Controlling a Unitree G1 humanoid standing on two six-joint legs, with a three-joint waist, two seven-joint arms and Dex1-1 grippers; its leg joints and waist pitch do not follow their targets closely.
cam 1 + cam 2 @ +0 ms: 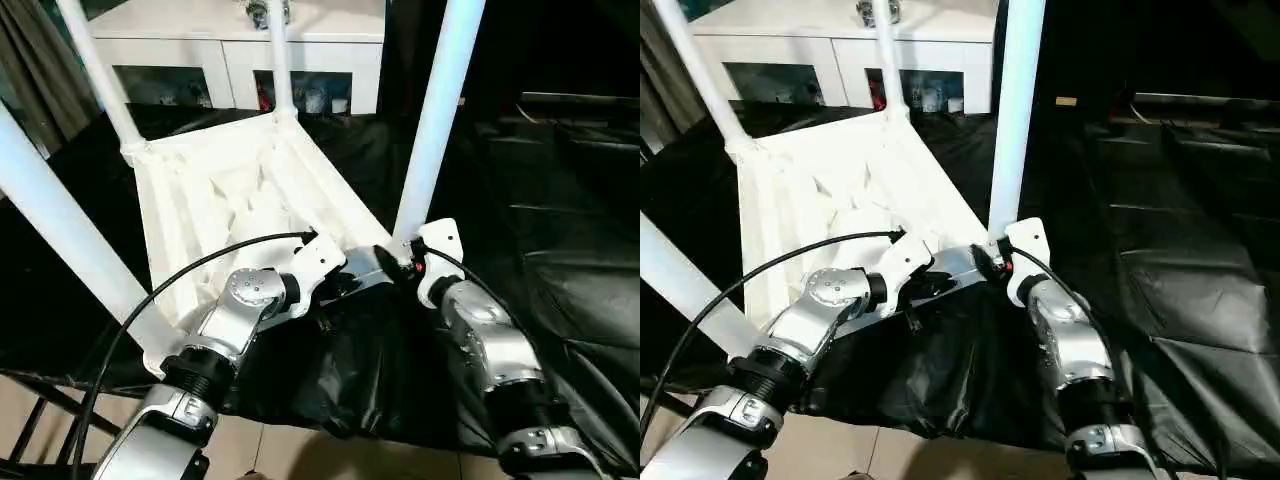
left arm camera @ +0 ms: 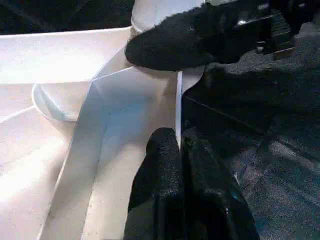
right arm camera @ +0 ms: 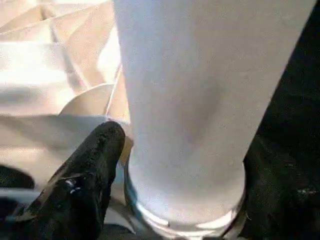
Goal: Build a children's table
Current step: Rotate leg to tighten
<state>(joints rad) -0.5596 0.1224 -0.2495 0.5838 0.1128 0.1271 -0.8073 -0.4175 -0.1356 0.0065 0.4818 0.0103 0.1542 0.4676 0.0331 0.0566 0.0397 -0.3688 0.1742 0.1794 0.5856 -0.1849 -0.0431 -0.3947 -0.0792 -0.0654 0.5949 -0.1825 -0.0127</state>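
All four legs (image 1: 435, 120) are standing in the upturned top (image 1: 230, 200); left pincer (image 2: 180, 145) is clamping its rim, right pincer (image 3: 165, 175) is straddling one leg's base, fingers apart.

silver forearms (image 1: 480, 340), blk cables (image 1: 130, 330), white wrists (image 1: 318, 262).

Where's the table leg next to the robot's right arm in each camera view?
Left eye: leg upper right, slanting up from the near corner.
Right eye: leg top centre.
Left wrist: probably its base, top edge.
Right wrist: leg large, centre.
Shared landmark: ribbed tabletop.
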